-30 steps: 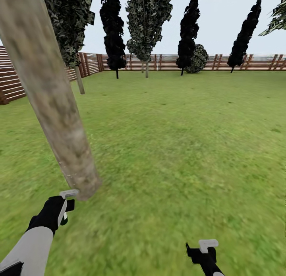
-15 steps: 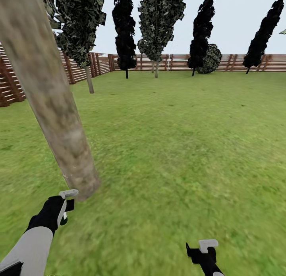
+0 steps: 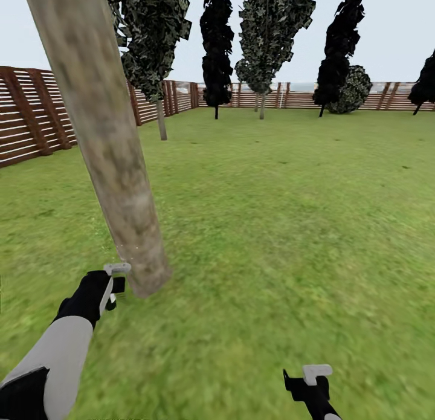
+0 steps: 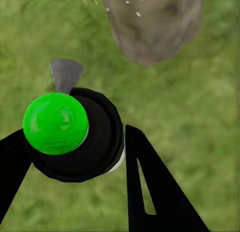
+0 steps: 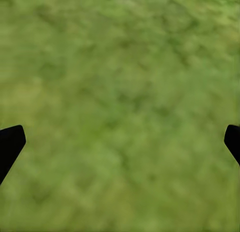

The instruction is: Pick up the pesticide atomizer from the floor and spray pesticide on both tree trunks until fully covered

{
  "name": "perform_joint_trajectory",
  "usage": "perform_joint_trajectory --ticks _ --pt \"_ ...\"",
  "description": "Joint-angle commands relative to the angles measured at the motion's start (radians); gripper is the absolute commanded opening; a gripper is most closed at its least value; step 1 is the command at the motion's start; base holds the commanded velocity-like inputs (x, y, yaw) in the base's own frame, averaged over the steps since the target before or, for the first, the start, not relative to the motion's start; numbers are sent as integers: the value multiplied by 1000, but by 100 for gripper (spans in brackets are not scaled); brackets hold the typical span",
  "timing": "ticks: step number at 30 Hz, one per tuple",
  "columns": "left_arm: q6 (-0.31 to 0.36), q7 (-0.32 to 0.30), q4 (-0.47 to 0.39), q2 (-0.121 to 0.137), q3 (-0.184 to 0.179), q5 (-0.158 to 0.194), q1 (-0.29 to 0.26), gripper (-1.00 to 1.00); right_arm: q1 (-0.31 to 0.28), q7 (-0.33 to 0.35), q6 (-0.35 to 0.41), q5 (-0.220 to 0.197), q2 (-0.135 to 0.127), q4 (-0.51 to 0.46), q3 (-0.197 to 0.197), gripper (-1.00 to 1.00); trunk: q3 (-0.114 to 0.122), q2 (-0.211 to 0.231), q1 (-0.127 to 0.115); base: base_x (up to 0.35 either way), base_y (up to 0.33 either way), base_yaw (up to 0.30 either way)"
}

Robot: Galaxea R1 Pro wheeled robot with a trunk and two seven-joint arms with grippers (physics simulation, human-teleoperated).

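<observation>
Grey-tan and mottled, the nearest tree trunk [image 3: 115, 160] slants across the left of the head view, its foot planted in the lawn [image 3: 284, 226] just beyond the left gripper [image 3: 115, 281]; that gripper, on a black wrist and white forearm, is closed around the pesticide atomizer [image 3: 110, 287], which hangs below the gripper's own pale piece right beside the base of the trunk; a brown slatted fence [image 3: 36, 121] rings the grass, with dark conifers [image 3: 216, 51] and a round bush [image 3: 353, 89] along the far side; the right gripper [image 3: 315, 381] hangs low at the bottom edge over bare grass, well apart from the trunk.

Left wrist view: the black fingers [image 4: 150, 187] pinch the atomizer's round black body [image 4: 100, 142] from both sides, its bright green cap [image 4: 55, 123] facing the camera and a grey nozzle [image 4: 65, 74] pointing toward the trunk's base [image 4: 152, 24]; small pale specks dot the trunk there.

Right wrist view: two black fingertips [image 5: 10, 144] stand spread wide at the opposite edges, with nothing but grass [image 5: 120, 106] between them.
</observation>
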Motion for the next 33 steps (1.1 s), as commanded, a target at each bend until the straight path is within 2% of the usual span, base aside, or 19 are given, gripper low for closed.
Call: perform_joint_trajectory --ticks 1,3,6,8,9,10,12,15,17,21,25,30,33 --pt "23 2 -1 3 0 1 -3 -100 -1 -3 -2 -8 0 0 8 100 -1 0 0 0 0 23" --pt "42 -1 -11 14 -1 0 -9 -100 -1 -3 -2 -8 -5 0 9 100 -1 0 0 0 0 4" --pt "83 -1 -15 33 -14 -2 -79 -100 0 -3 -2 -8 -6 0 8 100 -1 0 0 0 0 0" --pt "86 -18 -9 79 -69 -1 -93 -100 -1 -3 -2 -8 -6 0 9 100 -1 0 0 0 0 0" --pt "84 -72 -6 98 -114 -2 -89 -100 -1 -3 -2 -8 -6 0 9 100 -1 0 0 0 0 0" --pt "83 -116 -4 110 -143 -4 -86 -100 -1 -3 -2 -8 -6 0 9 100 -1 0 0 0 0 0" --pt "81 -188 0 122 -190 -5 -77 -100 0 -3 -2 -8 -6 0 9 100 -1 0 0 0 0 0" --pt "85 -229 1 116 -234 -2 -74 -100 0 -3 -2 -8 -6 0 9 100 -1 0 0 0 0 0" --pt "86 -272 1 120 -245 -1 -74 -100 0 -3 -2 -8 -6 0 10 100 -1 0 0 0 0 0" --pt "85 -288 -6 144 -243 0 -49 -100 -1 -3 -2 -8 -6 0 9 100 -1 0 0 6 -3 0" --pt "85 -287 -14 141 -236 1 -49 -100 -1 -3 -2 -8 -6 0 10 100 -1 0 0 68 -60 33" --pt "87 -287 -15 142 -234 1 -64 -100 -1 -3 -2 -8 -6 0 10 100 -1 0 0 2 -2 252" --pt "87 -287 -15 139 -233 2 -56 -100 -1 -3 -2 -8 -6 0 10 100 -1 0 0 14 -9 73"
